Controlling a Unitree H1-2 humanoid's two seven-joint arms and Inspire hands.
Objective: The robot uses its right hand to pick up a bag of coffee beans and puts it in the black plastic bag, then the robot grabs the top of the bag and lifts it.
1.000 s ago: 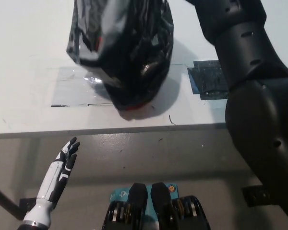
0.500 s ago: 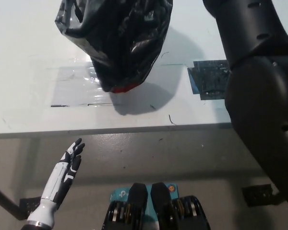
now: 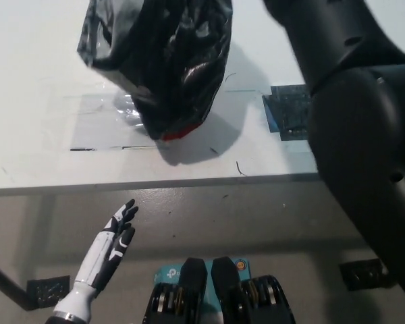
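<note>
The black plastic bag (image 3: 165,61) hangs over the white table (image 3: 34,148), its top cut off by the picture's upper edge. A bit of red (image 3: 180,132), which may be the coffee bag, shows at its lowest tip, and a shadow lies on the table just below it. My black right arm (image 3: 351,115) rises from the bottom right to the top edge beside the bag; its hand is out of the picture. My white left hand (image 3: 111,244) rests low at the left, in front of the table, open with fingers stretched out.
A dark blue patch (image 3: 288,111) lies on the table right of the bag, partly behind my right arm. A clear taped rectangle (image 3: 98,118) lies under and to the left of the bag. The table's front edge (image 3: 155,183) runs across the middle, with grey floor below.
The bag rose off the table and swung left, and has now dipped a little. My left hand drifted to the right. The right arm shifted slightly.
</note>
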